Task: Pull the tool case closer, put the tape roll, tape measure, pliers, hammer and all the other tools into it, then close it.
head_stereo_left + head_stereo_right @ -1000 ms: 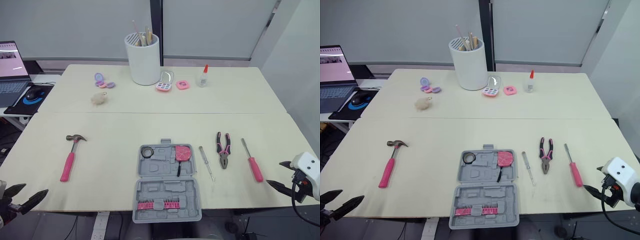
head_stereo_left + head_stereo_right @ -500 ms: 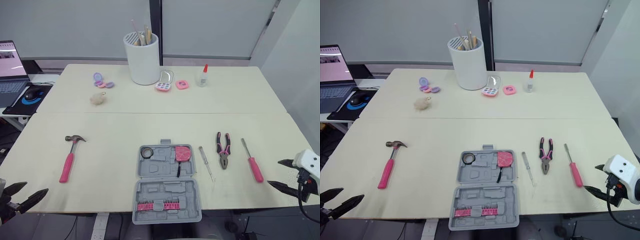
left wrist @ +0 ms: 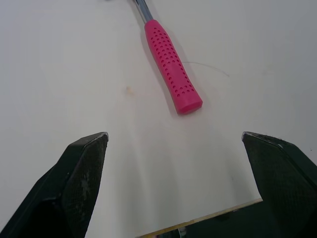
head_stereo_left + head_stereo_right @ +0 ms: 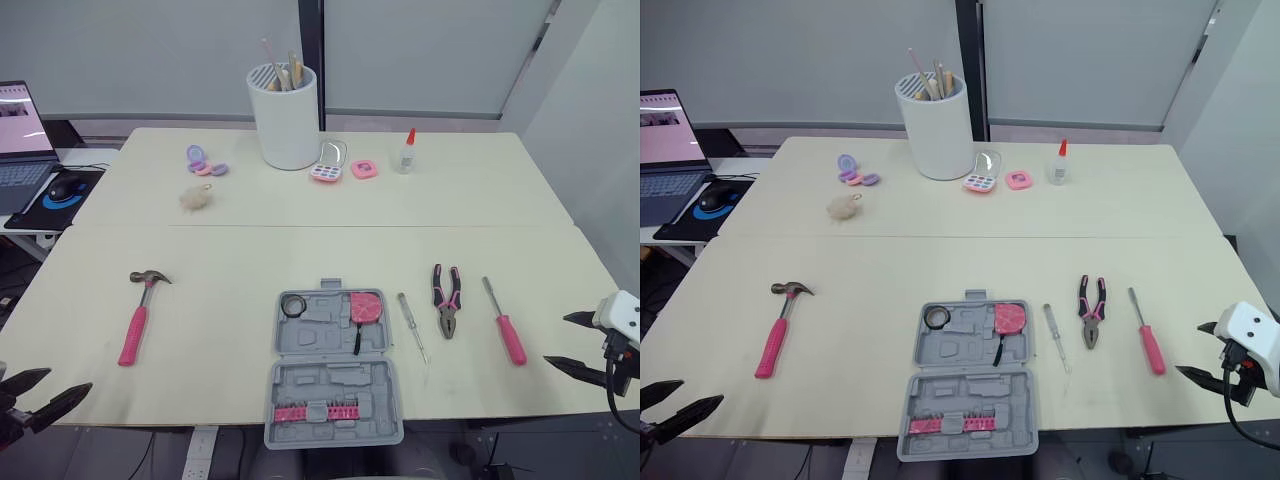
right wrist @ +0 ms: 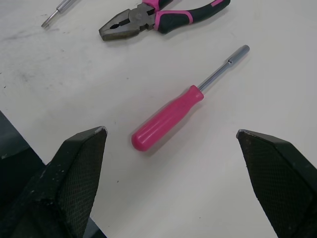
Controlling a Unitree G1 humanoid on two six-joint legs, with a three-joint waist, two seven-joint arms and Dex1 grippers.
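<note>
The tool case point(image 4: 334, 372) lies open at the near edge of the table point(image 4: 230, 260), centre, its front lip slightly overhanging (tape roll point(image 4: 293, 305) inside). A pull closer could tip it off. The left gripper point(image 4: 69, 378) and right gripper point(image 4: 556, 338) hover wide open, empty.

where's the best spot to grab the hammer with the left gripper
Take the hammer by its pink handle, near mid-length, coming down from above with the jaws closing across it. It lies flat on the table, handle end toward the open left gripper, head farther away.
</note>
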